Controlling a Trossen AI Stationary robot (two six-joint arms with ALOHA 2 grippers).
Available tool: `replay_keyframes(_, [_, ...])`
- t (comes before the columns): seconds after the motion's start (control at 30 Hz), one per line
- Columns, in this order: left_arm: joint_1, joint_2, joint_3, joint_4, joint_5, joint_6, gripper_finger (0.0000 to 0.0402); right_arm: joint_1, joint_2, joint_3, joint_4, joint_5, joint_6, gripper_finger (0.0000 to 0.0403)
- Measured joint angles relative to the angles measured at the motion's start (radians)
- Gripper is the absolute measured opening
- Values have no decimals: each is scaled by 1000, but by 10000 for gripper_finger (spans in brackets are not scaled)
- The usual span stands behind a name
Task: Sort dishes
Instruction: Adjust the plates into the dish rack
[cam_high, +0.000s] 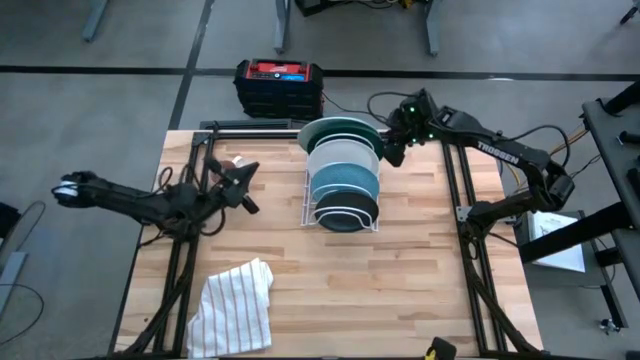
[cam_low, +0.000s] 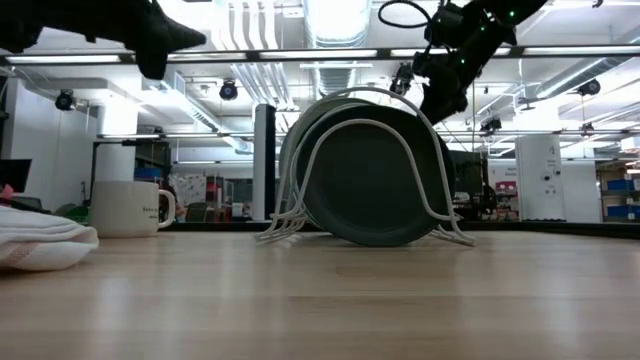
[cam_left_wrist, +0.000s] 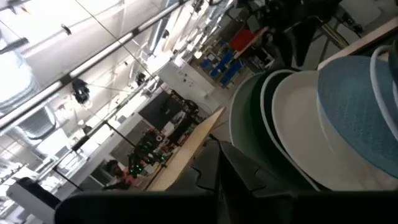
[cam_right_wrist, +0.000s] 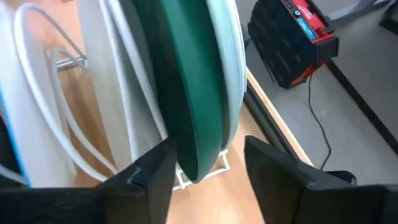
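Note:
A white wire rack (cam_high: 340, 215) stands mid-table and holds the dishes on edge. From far to near they are a pale grey-green plate, a dark green plate (cam_high: 343, 131), a whitish plate (cam_high: 345, 155), a teal plate (cam_high: 345, 180) and a blackish plate (cam_high: 345, 212). My right gripper (cam_high: 393, 150) is open at the far right of the rack. In the right wrist view its fingers (cam_right_wrist: 149, 177) stand on either side of the dark green plate's rim (cam_right_wrist: 199, 149). My left gripper (cam_high: 247, 188) is shut and empty to the left of the rack, above the table.
A white striped cloth (cam_high: 235, 305) lies crumpled at the near left. A white mug (cam_low: 130, 208) stands on the table at the left. A black and red box (cam_high: 280, 85) sits beyond the far edge. Bare wood lies in front of the rack.

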Motion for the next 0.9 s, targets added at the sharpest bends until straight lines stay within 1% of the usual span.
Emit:
replay_keyframes(0.13, [73, 26, 0, -21, 62, -55, 0, 0, -1, -23, 26, 3, 7, 138])
replay_keyframes(0.17, [86, 35, 0, -21, 69, -64, 0, 0, -1, -24, 25, 17, 8, 129])
replay_keyframes(0.3, [115, 68, 0, -21, 86, -78, 0, 1, -15, -24, 8, 145, 14, 92])
replay_keyframes(0.37, [120, 83, 0, -21, 87, -79, 0, -1, -16, -28, 9, 164, 15, 75])
replay_keyframes(0.6, [136, 126, 10, -19, 87, -78, 0, 23, -4, -45, 54, 148, 14, 32])
replay_keyframes(0.67, [137, 133, 11, -19, 87, -78, 0, 36, -4, -53, 78, 145, 14, 26])
replay_keyframes(0.8, [137, 138, 11, -18, 87, -76, 0, 50, -4, -55, 130, 94, 14, 18])
replay_keyframes(0.9, [137, 135, 11, -18, 87, -76, 0, 56, -4, -55, 170, 93, 14, 18])
